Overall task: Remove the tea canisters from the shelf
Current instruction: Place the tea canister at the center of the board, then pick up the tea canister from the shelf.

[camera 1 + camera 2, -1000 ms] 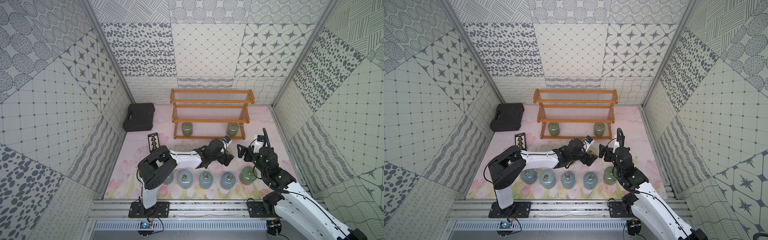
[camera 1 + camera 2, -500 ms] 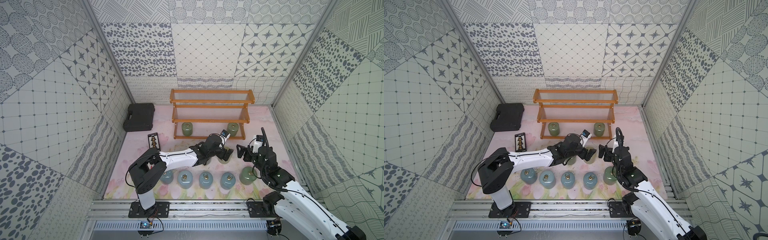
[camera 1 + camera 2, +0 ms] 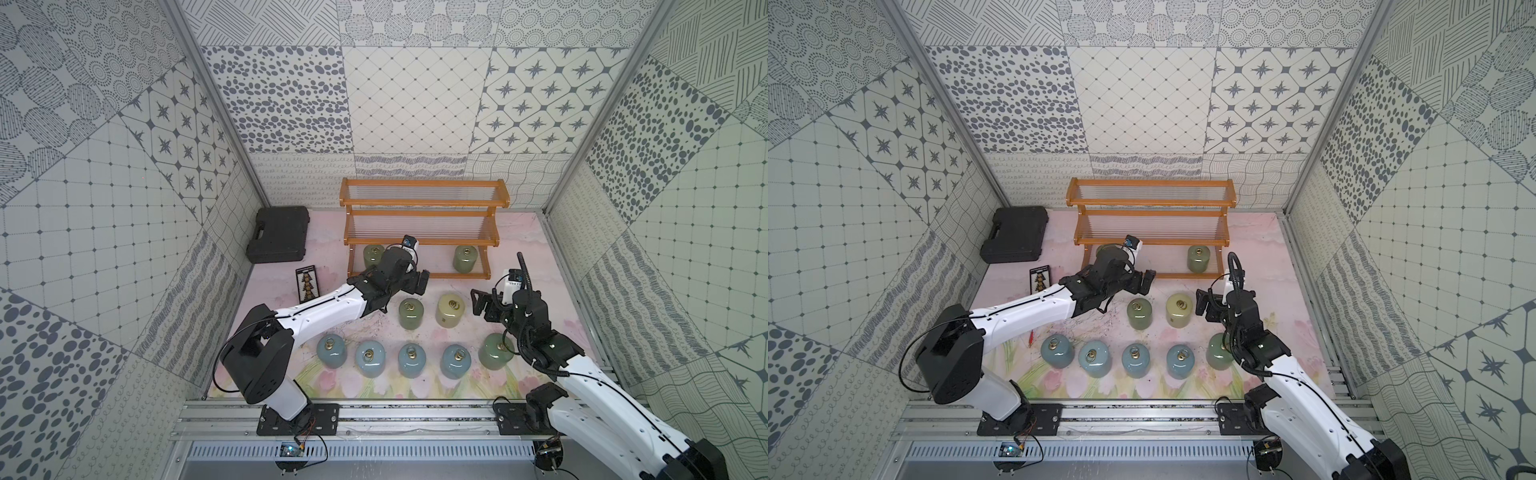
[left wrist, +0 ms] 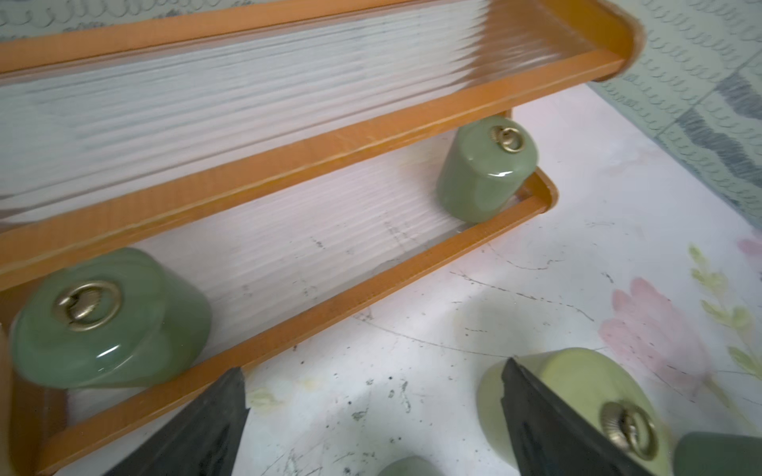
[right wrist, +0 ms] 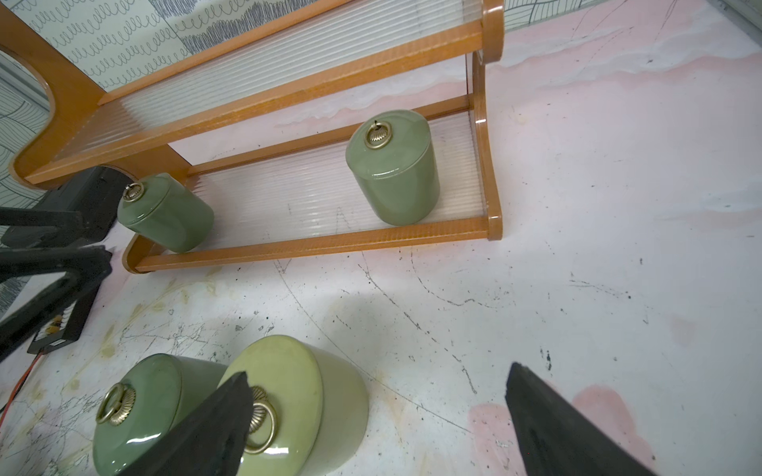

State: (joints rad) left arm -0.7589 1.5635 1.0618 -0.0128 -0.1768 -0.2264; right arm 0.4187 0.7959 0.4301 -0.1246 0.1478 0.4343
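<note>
My left tool [image 3: 417, 284] hung wide open and empty just off the front rail of the three-tier orange-brown wooden shelf with clear rod slats [image 3: 424, 240], which stood at 12 o'clock on the pink surface [image 3: 523, 245]. My right tool [image 3: 484, 303], also open and empty, hovered at 3 o'clock of a cream glossy ceramic canister [image 3: 449, 309] standing off the shelf.

Two sage green glossy ceramic tea canisters stood upright on the lowest tier, one at its 9 o'clock end [image 4: 111, 325] and one at its 3 o'clock end [image 3: 465, 258]. The 9 o'clock one looked like my left tool's job. I judged it best to straddle the body below the domed lid and stay under the middle tier's rail. Then I would lift it over the front rail before drawing toward 6 o'clock. The glaze looked slick, and each brass ring pull lay flat on its lid.
</note>
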